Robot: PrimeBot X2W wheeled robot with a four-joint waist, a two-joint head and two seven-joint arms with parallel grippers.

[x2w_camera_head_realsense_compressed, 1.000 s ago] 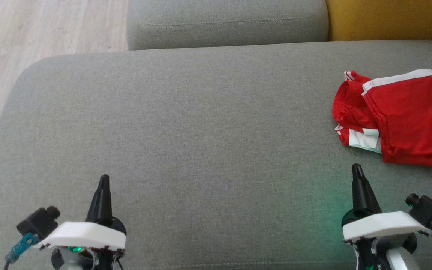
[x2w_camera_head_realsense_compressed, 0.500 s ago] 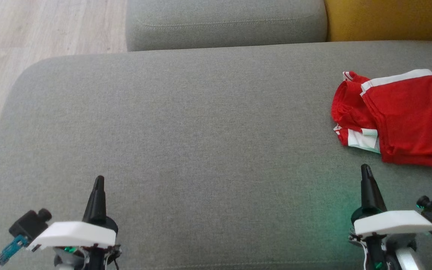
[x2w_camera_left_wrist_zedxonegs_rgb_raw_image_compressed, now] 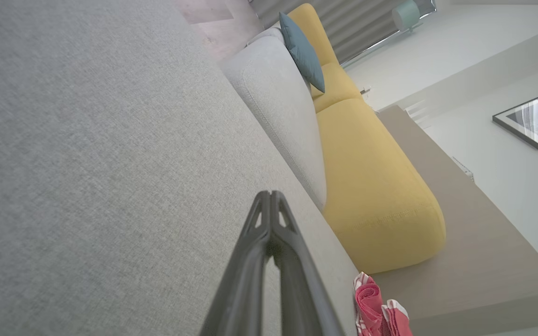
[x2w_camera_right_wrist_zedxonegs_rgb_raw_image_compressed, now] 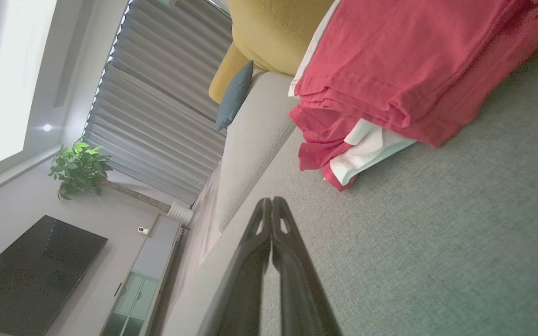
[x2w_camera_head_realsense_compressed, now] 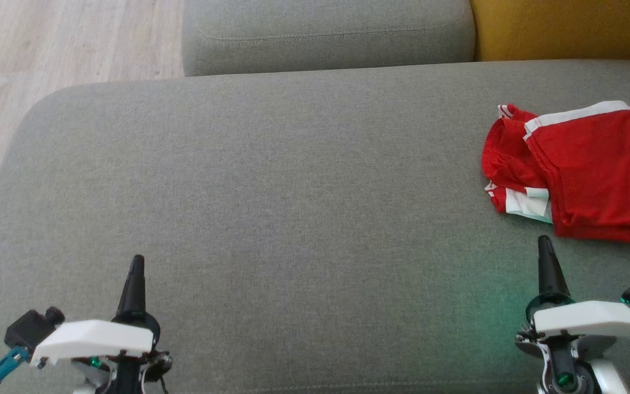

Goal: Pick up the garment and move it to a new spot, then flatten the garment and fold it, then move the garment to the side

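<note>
A red garment [x2w_camera_head_realsense_compressed: 583,172] with white trim lies folded in a stack at the right side of the grey sofa seat [x2w_camera_head_realsense_compressed: 271,191]. The right wrist view shows the garment [x2w_camera_right_wrist_zedxonegs_rgb_raw_image_compressed: 390,74] close up, its layered edges and a white patch facing me. My right gripper [x2w_camera_head_realsense_compressed: 543,241] is shut and empty, hovering just in front of the garment's near edge, tips together [x2w_camera_right_wrist_zedxonegs_rgb_raw_image_compressed: 271,201]. Far to the left near the seat's front, my left gripper [x2w_camera_head_realsense_compressed: 138,259] is shut on nothing, its fingertips [x2w_camera_left_wrist_zedxonegs_rgb_raw_image_compressed: 269,195] touching. A corner of the garment [x2w_camera_left_wrist_zedxonegs_rgb_raw_image_compressed: 378,308] shows in the left wrist view.
A grey back cushion [x2w_camera_head_realsense_compressed: 326,33] runs along the far edge, with a yellow cushion [x2w_camera_head_realsense_compressed: 566,27] to its right. Wooden floor [x2w_camera_head_realsense_compressed: 47,49] lies beyond the seat's rounded left corner. A blue pillow [x2w_camera_left_wrist_zedxonegs_rgb_raw_image_compressed: 302,49] leans on the sofa back.
Both grippers have shifted slightly outward, the left one to the left, the right one to the right. The garment lies as before.
</note>
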